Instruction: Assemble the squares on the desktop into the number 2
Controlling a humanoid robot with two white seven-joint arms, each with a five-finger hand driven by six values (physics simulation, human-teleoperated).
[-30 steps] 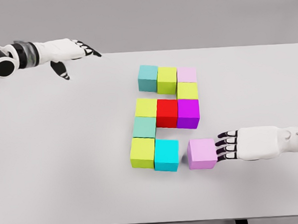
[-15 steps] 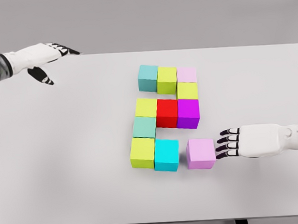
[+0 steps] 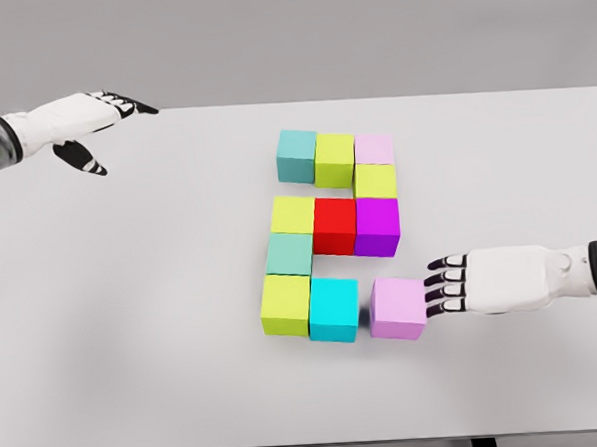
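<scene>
Right robot hand, fingers flat and gripping nothing, against the pink cube: rigid, likely light, slides when pushed on its side face.

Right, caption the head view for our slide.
Right hand pushes the pink cube toward the cyan cube, finishing a 2.

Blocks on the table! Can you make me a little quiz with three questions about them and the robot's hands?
1. True or false: the light purple block already touches the cyan block.
2. Which hand has its fingertips at the light purple block? A) left hand B) right hand
3. Fill in: the block between the yellow-green block and the magenta block in the middle row is ____.

Key:
1. False; a thin gap shows between them.
2. B; the left hand hovers open over the table's far left corner.
3. Red.
</scene>
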